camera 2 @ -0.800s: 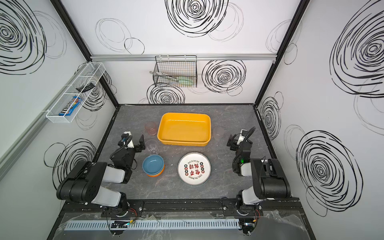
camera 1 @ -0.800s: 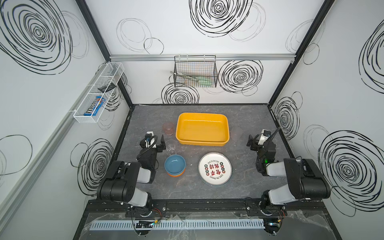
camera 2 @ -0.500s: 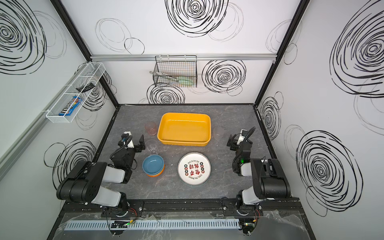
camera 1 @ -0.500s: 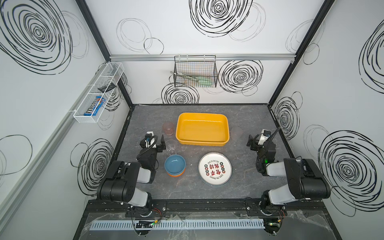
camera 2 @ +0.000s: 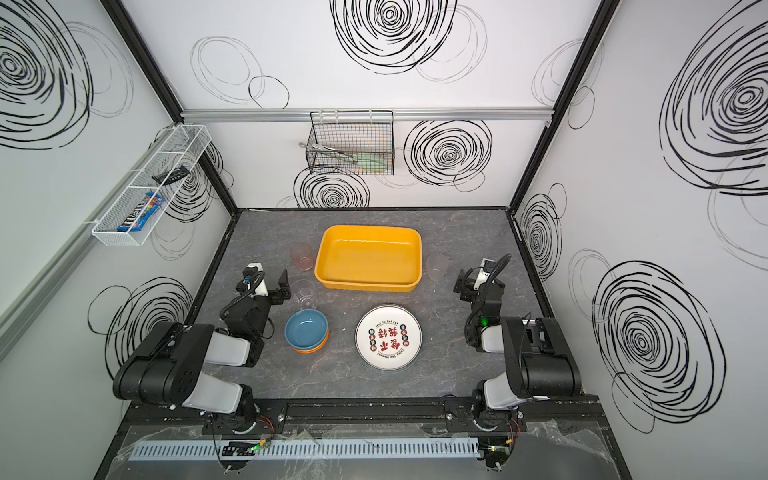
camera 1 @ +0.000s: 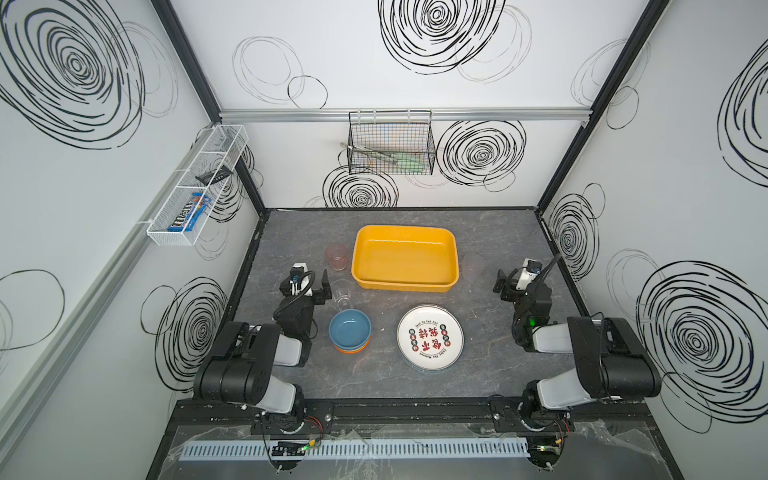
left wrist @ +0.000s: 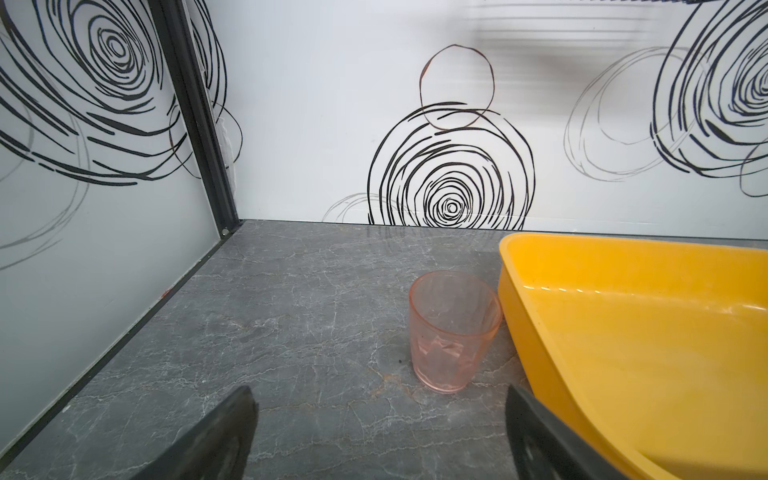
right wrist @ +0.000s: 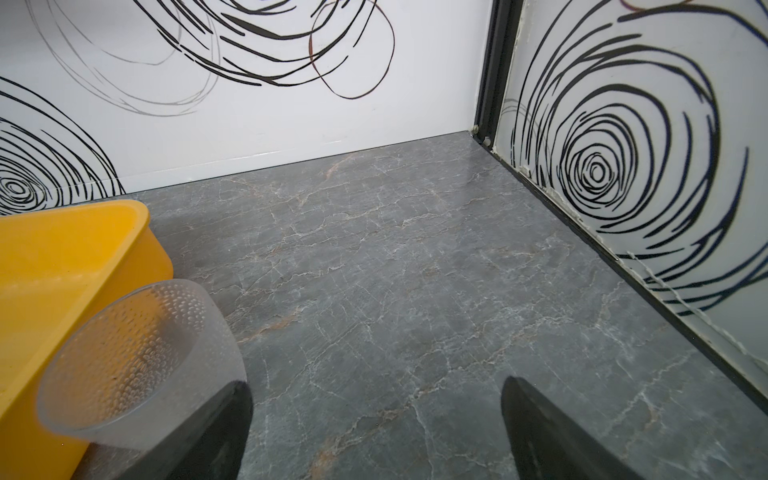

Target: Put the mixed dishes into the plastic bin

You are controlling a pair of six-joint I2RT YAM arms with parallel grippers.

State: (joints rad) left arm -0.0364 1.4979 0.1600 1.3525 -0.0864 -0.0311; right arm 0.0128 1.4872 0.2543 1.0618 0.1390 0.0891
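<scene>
The yellow plastic bin (camera 1: 405, 285) stands empty at mid-table. A pink cup (camera 1: 336, 257) stands upright at its left end, a frosted clear cup (camera 1: 473, 267) at its right end. Another clear cup (camera 1: 343, 293) stands nearer the front, behind a blue bowl (camera 1: 350, 328) stacked on an orange one. A white plate (camera 1: 430, 337) with red-black characters lies right of the bowls. My left gripper (left wrist: 380, 419) is open and empty, short of the pink cup (left wrist: 453, 330). My right gripper (right wrist: 376, 415) is open and empty, with the frosted cup (right wrist: 141, 357) just beside one finger.
A black wire basket (camera 1: 390, 143) hangs on the back wall and a white mesh shelf (camera 1: 195, 187) on the left wall. The cell's walls enclose the grey marbled table (camera 1: 498, 232) on three sides. Both arm bases sit at the front edge.
</scene>
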